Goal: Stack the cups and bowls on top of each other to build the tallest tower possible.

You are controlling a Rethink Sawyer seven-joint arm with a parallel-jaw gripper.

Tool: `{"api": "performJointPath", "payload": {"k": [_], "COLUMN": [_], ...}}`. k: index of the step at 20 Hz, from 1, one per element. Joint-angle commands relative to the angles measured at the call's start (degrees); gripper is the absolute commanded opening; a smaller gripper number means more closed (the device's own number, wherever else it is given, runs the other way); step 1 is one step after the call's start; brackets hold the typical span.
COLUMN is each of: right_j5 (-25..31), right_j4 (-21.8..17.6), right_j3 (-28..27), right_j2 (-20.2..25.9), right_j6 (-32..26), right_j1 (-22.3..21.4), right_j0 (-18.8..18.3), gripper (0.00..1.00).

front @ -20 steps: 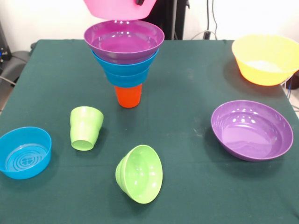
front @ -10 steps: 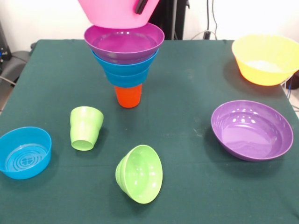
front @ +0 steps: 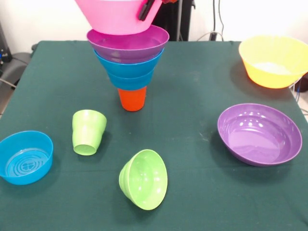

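The tower stands at the back left on an upright orange cup [front: 132, 99], with blue bowls [front: 130, 73] and a purple bowl [front: 129, 47] nested above it. A large pink bowl [front: 113, 17] is held just above the purple bowl's mouth, its top cut off by the picture's edge. My gripper [front: 146, 9] comes in at the top and is shut on the pink bowl's right wall; one black finger shows outside the wall. A ridged lime green cup [front: 87, 131] lies on its side in front of the tower.
A small lime green bowl [front: 144, 179] lies tipped on its side near the front. A blue bowl [front: 25, 157] sits at the left edge, a purple bowl [front: 259, 134] at the right, and a yellow-orange bowl [front: 274, 60] at the back right of the green table [front: 192, 96].
The pink bowl has come down with my gripper, from above the tower towards the purple bowl's mouth. Nothing else has moved.
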Motion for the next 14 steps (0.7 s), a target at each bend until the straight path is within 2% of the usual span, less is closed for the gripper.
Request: {"api": "performJointPath", "payload": {"k": [1, 10, 14], "right_j5": [-5.0, -4.0, -1.5], "right_j4": [-3.4, -2.9, -2.0], "right_j3": [2.5, 1.0, -2.3], "right_j2": [7.5, 7.0, 6.8], "right_j6": [1.1, 1.4, 2.3], "right_j1": [3.9, 4.5, 5.5], "right_j0": [-1.6, -1.0, -0.8], "gripper": [0.0, 0.0, 0.0]}}
